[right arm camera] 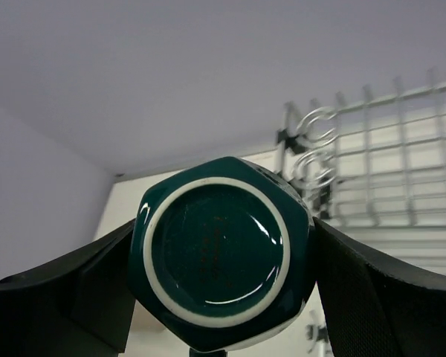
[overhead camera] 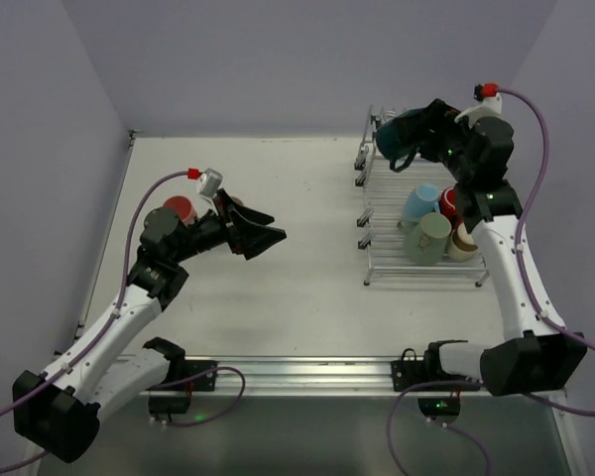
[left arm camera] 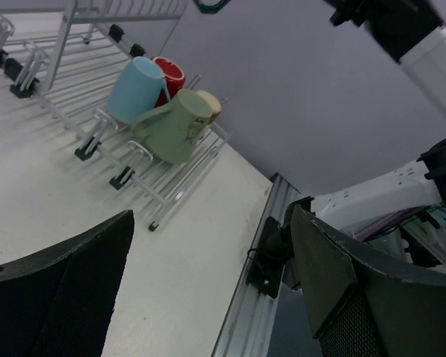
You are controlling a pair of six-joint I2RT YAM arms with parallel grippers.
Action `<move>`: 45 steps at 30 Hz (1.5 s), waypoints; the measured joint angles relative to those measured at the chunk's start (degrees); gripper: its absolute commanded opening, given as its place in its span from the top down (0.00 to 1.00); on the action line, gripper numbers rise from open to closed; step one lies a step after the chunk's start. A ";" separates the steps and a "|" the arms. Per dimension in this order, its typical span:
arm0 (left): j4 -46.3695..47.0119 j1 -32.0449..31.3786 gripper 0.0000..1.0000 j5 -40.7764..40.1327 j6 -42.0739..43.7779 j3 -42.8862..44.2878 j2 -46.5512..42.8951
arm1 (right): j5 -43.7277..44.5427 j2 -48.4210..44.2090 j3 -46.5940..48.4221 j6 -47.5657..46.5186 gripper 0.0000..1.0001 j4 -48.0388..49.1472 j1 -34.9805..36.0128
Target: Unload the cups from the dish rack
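Observation:
The silver wire dish rack [overhead camera: 377, 213] stands at the right of the table. On its lower tier lie a light blue cup [overhead camera: 418, 204], a red cup [overhead camera: 448, 203], a sage green mug [overhead camera: 428, 239] and a beige cup [overhead camera: 463, 242]; they also show in the left wrist view [left arm camera: 134, 88]. My right gripper [overhead camera: 402, 139] is shut on a dark teal cup [right arm camera: 221, 259], held above the rack's far left end, its base facing the camera. My left gripper [overhead camera: 263, 230] is open and empty over the table's left middle. A red cup [overhead camera: 179, 209] stands behind the left arm.
Lavender walls close the table at the back and sides. An aluminium rail [overhead camera: 297, 372] with both arm bases runs along the near edge. A bare white tabletop [overhead camera: 307, 268] lies between the left gripper and the rack.

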 measured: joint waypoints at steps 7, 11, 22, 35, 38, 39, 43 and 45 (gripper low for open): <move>11.58 -5.97 0.17 -3.91 -8.61 0.00 1.70 | -11.56 -8.35 -22.34 16.94 0.73 19.17 10.01; 14.60 -8.61 0.20 -8.15 -10.97 -0.26 2.67 | -14.64 -9.49 -30.91 25.11 0.73 28.26 15.50; 16.15 -11.50 0.30 -16.83 -14.34 -1.92 2.64 | -16.04 -13.14 -39.15 36.39 0.72 43.36 21.29; 16.98 -16.06 0.41 -19.26 -14.86 -1.73 7.08 | -16.06 -11.45 -39.23 37.92 0.70 48.46 25.53; 17.92 -16.55 0.50 -19.71 -14.84 -1.68 7.21 | -16.06 -9.81 -39.23 38.16 0.70 48.70 26.69; 18.32 -16.68 0.55 -19.91 -14.82 -1.68 7.21 | -16.02 -9.35 -39.23 38.32 0.70 48.96 27.06; 19.17 -16.74 0.86 -21.07 -14.86 -1.68 7.39 | -15.65 -7.69 -39.23 39.30 0.70 51.19 28.94; 20.98 -16.74 1.00 -21.22 -15.39 -1.66 7.32 | -14.93 -7.19 -39.28 40.85 0.63 52.48 29.14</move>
